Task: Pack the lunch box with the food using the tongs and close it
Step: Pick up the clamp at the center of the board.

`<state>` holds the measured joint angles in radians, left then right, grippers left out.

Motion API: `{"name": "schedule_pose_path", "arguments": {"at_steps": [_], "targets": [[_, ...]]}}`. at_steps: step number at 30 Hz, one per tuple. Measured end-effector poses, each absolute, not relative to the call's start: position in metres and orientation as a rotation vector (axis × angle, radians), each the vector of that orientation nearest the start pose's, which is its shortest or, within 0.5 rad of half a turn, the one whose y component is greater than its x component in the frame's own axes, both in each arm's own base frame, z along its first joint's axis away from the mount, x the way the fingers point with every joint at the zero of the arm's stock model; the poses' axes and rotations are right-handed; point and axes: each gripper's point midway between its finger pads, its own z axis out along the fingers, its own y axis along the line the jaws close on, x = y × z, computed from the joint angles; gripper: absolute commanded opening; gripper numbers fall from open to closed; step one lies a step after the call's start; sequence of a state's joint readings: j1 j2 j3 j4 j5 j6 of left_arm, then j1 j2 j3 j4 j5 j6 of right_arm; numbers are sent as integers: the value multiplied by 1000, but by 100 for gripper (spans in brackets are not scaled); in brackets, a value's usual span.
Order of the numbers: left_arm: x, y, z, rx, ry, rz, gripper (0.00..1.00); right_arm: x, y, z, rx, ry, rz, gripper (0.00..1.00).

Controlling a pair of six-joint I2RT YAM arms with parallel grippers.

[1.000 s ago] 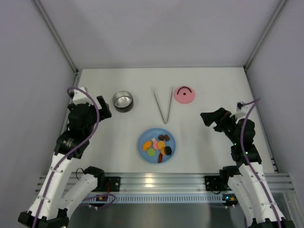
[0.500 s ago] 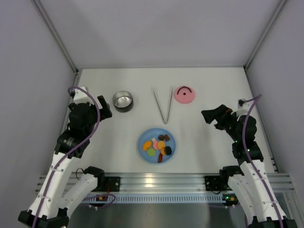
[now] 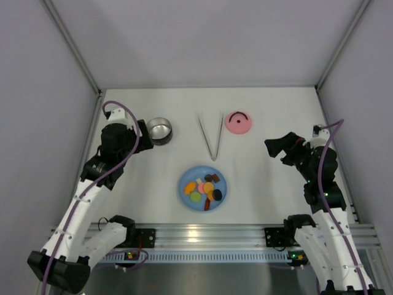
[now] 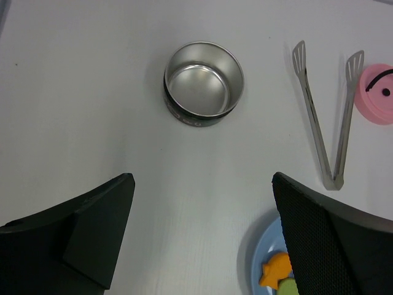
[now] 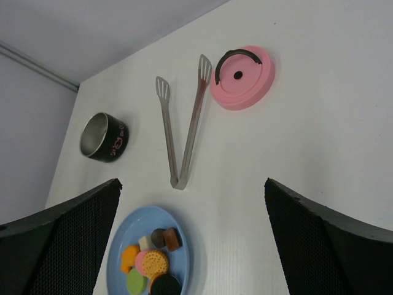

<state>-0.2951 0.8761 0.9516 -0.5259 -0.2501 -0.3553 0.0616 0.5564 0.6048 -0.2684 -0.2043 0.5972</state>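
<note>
Nothing was packed yet. I judged the step in hand to be the reach for the long silver V-shaped metal tongs (image 4: 313,117). They lay flat between the small round steel lunch box with a dark wall (image 4: 195,117), upright and empty, and its pink round lid with a dark handle (image 3: 238,123). My left gripper (image 4: 202,181) hung spread wide and empty near the lunch box. My right gripper (image 3: 274,149), equally wide and empty, hung right of the lid. Next I would need a jaw closing squarely on both tong arms. The small colourful toy food pieces (image 3: 206,187) sat heaped on the flat blue plate (image 3: 195,172).
</note>
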Motion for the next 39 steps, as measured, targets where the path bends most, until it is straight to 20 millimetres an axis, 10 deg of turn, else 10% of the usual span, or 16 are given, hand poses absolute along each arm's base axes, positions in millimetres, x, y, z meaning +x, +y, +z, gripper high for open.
{"name": "schedule_pose_path", "arguments": {"at_steps": [5,12,19,39], "targets": [[314,-87,237,-213,2087,-208,99,259,75,243,324,1799,648,99],[332,-188,211,-61,2181,-231,99,250,75,247,315,1799,652,99],[370,-260,145,-48,2259,-168,99,242,80,253,284,1819,668,99],[439,-331,78,-83,2256,-203,99,230,88,248,205,1889,690,99]]}}
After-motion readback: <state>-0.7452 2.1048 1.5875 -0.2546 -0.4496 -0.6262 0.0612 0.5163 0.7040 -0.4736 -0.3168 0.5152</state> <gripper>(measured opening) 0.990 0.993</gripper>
